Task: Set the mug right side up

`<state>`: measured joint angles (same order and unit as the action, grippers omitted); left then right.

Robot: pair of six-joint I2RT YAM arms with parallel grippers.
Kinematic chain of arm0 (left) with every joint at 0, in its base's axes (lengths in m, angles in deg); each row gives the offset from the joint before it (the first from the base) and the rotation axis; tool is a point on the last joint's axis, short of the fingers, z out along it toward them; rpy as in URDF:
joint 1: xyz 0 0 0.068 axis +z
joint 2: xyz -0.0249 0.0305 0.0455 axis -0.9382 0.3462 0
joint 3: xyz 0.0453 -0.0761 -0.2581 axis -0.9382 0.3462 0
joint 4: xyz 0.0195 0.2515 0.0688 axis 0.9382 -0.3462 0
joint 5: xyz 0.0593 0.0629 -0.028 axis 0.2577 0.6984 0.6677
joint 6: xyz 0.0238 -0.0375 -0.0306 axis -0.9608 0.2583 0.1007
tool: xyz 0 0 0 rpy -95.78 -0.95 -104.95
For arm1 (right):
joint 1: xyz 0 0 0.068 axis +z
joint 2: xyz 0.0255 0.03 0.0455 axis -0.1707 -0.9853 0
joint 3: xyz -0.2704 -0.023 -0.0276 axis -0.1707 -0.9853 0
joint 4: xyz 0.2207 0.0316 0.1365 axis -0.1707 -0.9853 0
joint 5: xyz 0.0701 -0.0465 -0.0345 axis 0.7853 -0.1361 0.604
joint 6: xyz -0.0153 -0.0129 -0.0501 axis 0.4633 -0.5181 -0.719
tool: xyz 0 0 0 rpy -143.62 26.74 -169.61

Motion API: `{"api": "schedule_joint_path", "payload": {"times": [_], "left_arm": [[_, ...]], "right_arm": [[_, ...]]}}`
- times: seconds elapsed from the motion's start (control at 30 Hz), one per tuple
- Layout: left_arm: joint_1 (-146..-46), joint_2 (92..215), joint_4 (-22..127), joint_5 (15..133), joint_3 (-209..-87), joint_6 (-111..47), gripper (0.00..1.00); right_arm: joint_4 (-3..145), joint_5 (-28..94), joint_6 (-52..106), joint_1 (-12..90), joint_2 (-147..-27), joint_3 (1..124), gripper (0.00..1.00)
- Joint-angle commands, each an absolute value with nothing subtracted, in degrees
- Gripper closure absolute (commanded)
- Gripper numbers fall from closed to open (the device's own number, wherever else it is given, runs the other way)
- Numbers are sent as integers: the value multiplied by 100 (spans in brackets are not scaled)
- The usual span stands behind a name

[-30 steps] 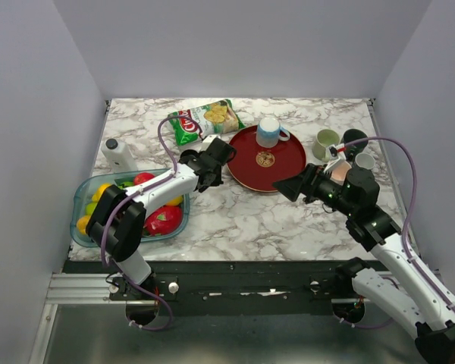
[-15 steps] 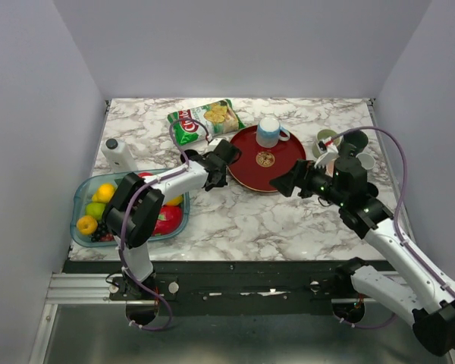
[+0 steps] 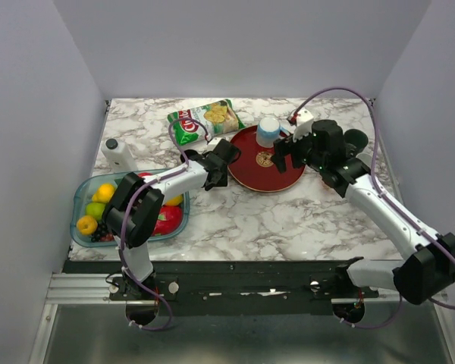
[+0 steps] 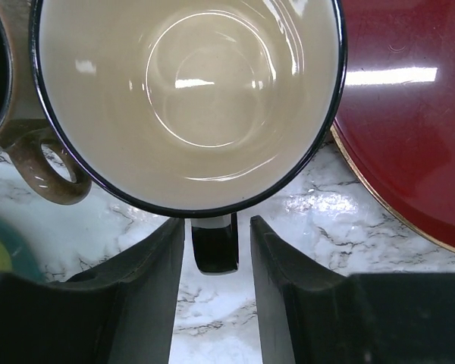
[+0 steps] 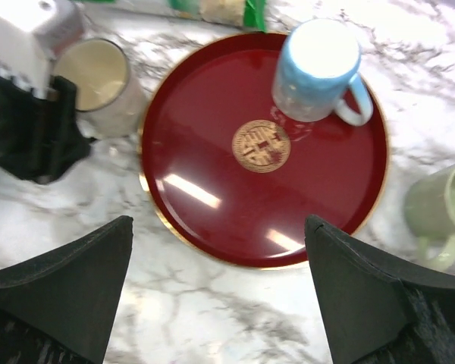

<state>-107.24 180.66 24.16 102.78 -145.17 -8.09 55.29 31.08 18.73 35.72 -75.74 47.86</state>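
A light blue mug (image 3: pixel 269 131) stands upside down at the back right of a red plate (image 3: pixel 250 171). It also shows in the right wrist view (image 5: pixel 316 70), base up, handle to the right. My right gripper (image 3: pixel 282 155) hovers over the plate's right side, jaws wide open and empty (image 5: pixel 218 227). My left gripper (image 3: pixel 221 155) sits at the plate's left edge. Its jaws straddle the black handle (image 4: pixel 214 243) of an upright cream mug (image 4: pixel 189 98) with small gaps either side. That mug also shows in the right wrist view (image 5: pixel 98 76).
A chips bag (image 3: pixel 205 119) lies behind the plate. A green mug (image 3: pixel 325 140) and a black mug (image 3: pixel 356 139) stand to its right. A white bottle (image 3: pixel 119 154) and a fruit container (image 3: pixel 87 199) are at the left. A brown-handled mug (image 4: pixel 49 167) touches the cream mug.
My right arm has swung forward, from the plate's front-right edge to above the red plate near the blue mug. The left gripper shifted slightly right early on, then stayed still.
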Motion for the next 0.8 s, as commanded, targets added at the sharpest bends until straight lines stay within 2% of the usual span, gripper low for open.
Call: {"api": "schedule_joint_path", "payload": {"times": [0.0, 0.13, 0.4, 0.63, 0.77], "left_arm": [[-10701, 17942, 2311, 10403, -14641, -805, 50], [-10701, 17635, 2267, 10315, -14553, -831, 39], [-10719, 16467, 2205, 10008, -14105, -945, 21], [-10719, 15956, 2459, 9472, -14245, -1182, 8], [-10719, 16078, 2706, 9225, -14622, -1349, 5]], "right_arm": [[5163, 2609, 385, 3593, -8202, 5221, 0], [4708, 2582, -344, 3567, -9218, 5809, 0], [3626, 2678, -680, 3216, -11110, 7785, 2], [3625, 2898, -348, 3013, -11358, 8192, 3], [3896, 2907, 434, 2794, -11227, 8192, 3]]}}
